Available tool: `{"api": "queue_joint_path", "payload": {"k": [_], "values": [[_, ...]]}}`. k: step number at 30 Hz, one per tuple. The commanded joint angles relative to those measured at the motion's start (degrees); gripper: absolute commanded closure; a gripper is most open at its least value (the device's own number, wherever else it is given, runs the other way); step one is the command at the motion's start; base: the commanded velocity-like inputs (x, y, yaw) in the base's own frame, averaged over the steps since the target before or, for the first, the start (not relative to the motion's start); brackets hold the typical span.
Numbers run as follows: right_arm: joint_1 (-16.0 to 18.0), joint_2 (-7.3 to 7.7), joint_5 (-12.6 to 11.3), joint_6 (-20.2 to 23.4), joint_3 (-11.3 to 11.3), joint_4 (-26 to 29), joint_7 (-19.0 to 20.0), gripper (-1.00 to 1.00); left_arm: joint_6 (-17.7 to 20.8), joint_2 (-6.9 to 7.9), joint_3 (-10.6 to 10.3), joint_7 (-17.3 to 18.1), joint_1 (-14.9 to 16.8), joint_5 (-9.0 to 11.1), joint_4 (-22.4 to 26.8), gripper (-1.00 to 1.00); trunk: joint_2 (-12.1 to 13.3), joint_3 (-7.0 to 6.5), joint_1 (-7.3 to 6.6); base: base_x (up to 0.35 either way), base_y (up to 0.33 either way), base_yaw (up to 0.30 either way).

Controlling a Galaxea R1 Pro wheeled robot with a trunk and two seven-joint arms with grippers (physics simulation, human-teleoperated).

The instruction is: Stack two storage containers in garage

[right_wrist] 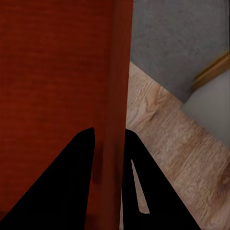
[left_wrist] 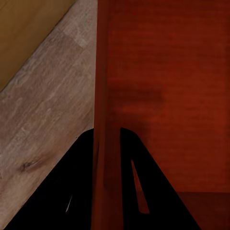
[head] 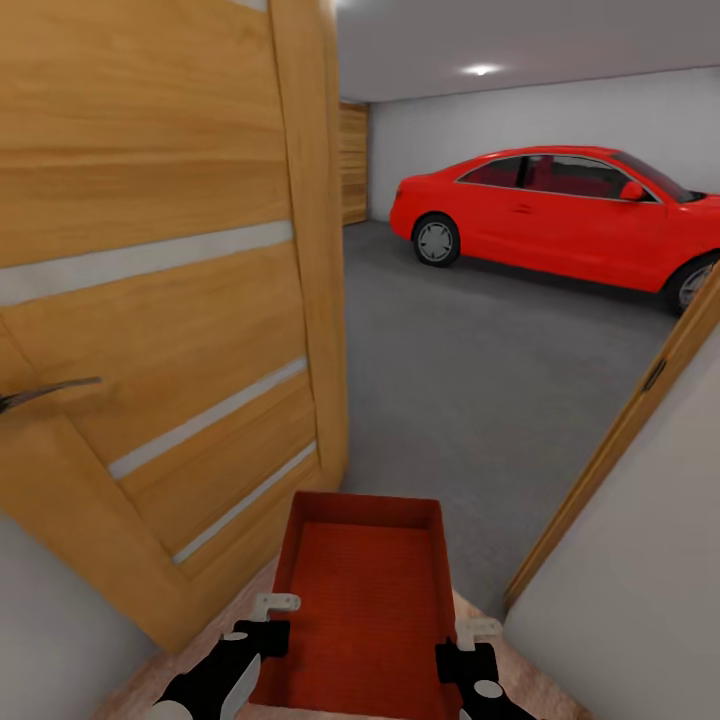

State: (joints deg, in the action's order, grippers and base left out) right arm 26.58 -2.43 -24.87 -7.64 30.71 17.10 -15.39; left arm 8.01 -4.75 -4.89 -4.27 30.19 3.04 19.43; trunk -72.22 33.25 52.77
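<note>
I carry one orange-red ribbed storage container (head: 362,590) low in front of me, in the doorway to the garage. My left gripper (head: 268,622) is shut on its left wall (left_wrist: 106,120), one finger on each side. On the opposite side, my right gripper (head: 468,645) is shut on the right wall (right_wrist: 115,120). Beyond the bin lies the grey concrete garage floor (head: 470,380). The second container is out of view.
The orange-wood door (head: 160,300) with frosted strips stands open close on my left, its handle (head: 45,392) near. A white wall and wooden door frame (head: 620,440) close in on the right. A red car (head: 560,212) is parked at the far side. Light wood planks (left_wrist: 43,120) lie under the bin.
</note>
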Motion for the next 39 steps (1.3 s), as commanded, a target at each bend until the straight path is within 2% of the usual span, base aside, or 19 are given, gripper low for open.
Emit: {"api": "queue_joint_path", "payload": {"k": [1, 34, 39], "values": [[0.05, 0.23, -0.82, -0.23, 0.58, -2.95, -0.25, 1.00, 0.33, 0.10, -0.47, -0.39, 0.04, 1.00, 0.27, 1.00, -0.03, 0.05, 0.03, 0.291, 0.230, -0.280], [0.05, 0.23, -0.84, -0.19, 0.58, -2.95, -0.25, 1.00, 0.25, 0.10, -0.47, -0.39, 0.04, 1.00, 0.25, 1.00, -0.03, 0.05, 0.03, 0.291, 0.229, -0.279], [0.05, 0.23, -0.80, -0.18, 0.58, -2.95, -0.25, 1.00, 0.19, 0.10, -0.49, -0.39, 0.04, 1.00, 0.25, 1.00, -0.03, 0.05, 0.03, 0.196, 0.130, -0.087]]}}
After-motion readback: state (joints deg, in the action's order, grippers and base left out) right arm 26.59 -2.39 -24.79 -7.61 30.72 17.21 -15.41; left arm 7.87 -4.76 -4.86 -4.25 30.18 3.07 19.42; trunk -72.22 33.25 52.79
